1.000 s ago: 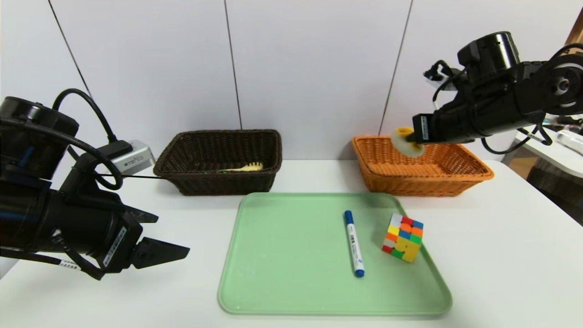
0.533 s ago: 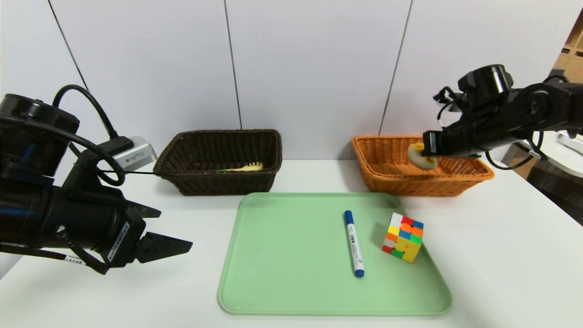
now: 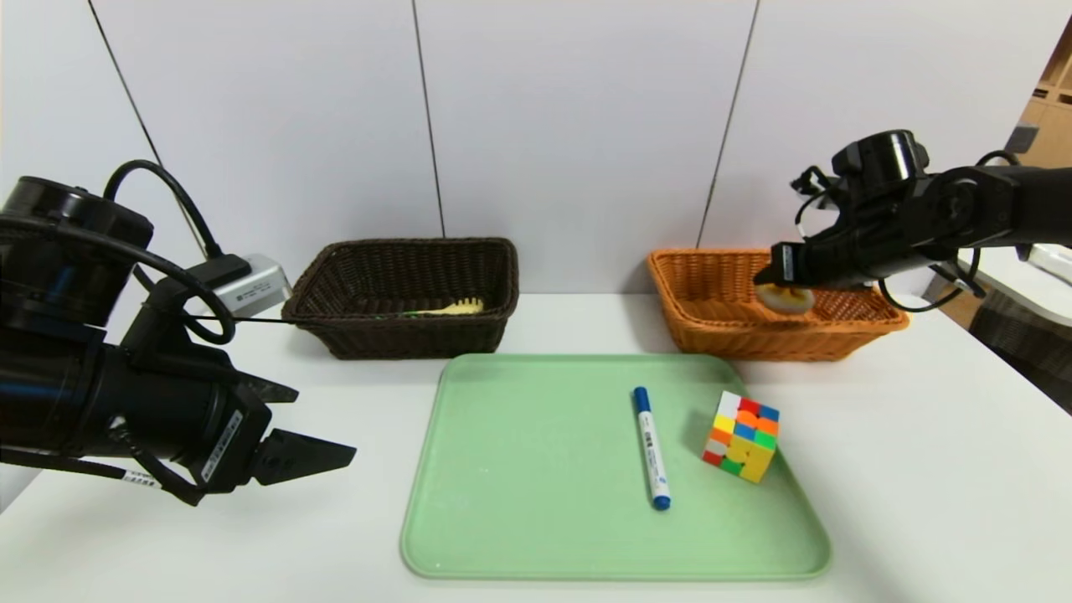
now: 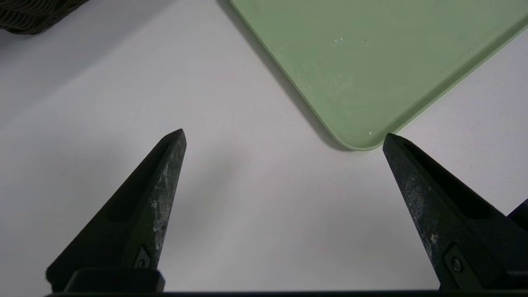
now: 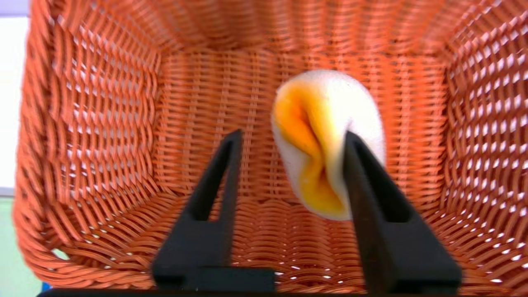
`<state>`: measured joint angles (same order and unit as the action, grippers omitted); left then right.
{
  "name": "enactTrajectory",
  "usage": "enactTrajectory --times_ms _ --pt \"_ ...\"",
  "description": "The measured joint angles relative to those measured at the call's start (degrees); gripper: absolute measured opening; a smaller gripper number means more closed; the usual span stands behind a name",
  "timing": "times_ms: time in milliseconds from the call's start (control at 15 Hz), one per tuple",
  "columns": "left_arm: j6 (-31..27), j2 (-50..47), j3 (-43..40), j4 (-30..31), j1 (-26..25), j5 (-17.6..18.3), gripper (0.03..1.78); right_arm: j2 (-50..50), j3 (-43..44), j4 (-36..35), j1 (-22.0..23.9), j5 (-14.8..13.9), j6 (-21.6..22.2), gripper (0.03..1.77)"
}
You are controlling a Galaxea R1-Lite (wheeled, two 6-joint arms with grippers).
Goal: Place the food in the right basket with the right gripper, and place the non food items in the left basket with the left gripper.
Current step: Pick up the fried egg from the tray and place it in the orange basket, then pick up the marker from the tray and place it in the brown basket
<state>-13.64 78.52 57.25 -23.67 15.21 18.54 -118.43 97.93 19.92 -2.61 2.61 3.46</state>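
My right gripper [image 3: 772,278] [image 5: 293,133] hangs inside the orange-brown right basket [image 3: 837,328] [image 5: 103,123], jaws parted. The food [image 3: 785,299] [image 5: 326,140], a squashed white piece with a yellow-orange centre, clings to one finger, with a clear gap to the other, just above the basket floor. The dark brown left basket [image 3: 402,339] [image 4: 33,16] holds the pale yellow fork [image 3: 456,308]. The white marker with blue cap [image 3: 650,448] and the multicoloured cube [image 3: 741,436] lie on the green tray [image 3: 519,469]. My left gripper [image 3: 322,425] [image 4: 284,133] hovers open and empty over the table by the tray's near left corner.
The green tray's corner [image 4: 363,82] lies just ahead of my left fingertips. Both baskets stand against the white back wall. A second white surface with clutter [image 3: 1030,276] sits beyond the table's right edge.
My right gripper dropped from above the basket rim down into the right basket with the food, then its jaws parted. The left gripper barely shifted.
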Motion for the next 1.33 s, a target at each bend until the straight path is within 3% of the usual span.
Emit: enactTrajectory --times_ms 400,800,1333 --pt "0.02 0.12 -0.20 0.00 -0.02 -0.07 1.69 0.51 2.60 0.96 -0.34 0.55 0.11 1.35" --pt "0.69 -0.27 -0.13 0.02 -0.02 -0.11 1.69 2.89 2.88 1.49 -0.30 1.74 0.15 1.54" --pt "0.44 -1.05 -4.52 8.08 -0.02 0.13 1.69 16.62 2.29 19.21 -0.22 5.62 1.96 1.65"
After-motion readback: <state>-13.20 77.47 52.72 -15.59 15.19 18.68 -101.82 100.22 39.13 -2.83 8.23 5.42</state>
